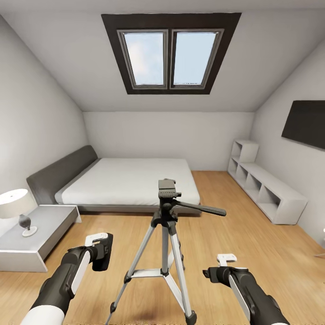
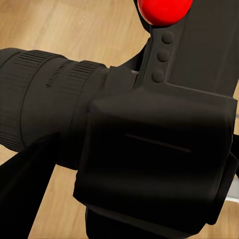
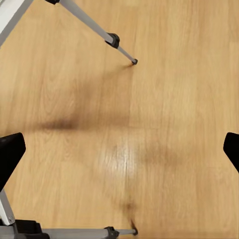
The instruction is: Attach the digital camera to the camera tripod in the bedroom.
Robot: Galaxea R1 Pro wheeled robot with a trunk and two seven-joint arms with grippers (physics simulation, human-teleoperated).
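The left gripper (image 1: 102,251), at seven o'clock from the camera tripod (image 1: 166,234), has its jaws clamped on the digital camera (image 2: 149,144). The right gripper (image 1: 215,271), at four o'clock, gapes wide and empty. Picking up looks done; mounting on the tripod head remains.

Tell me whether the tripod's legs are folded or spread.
Spread. In the head view the camera tripod stands upright on the wood floor, its silver legs splayed outward from the head; the right wrist view shows feet planted well apart.
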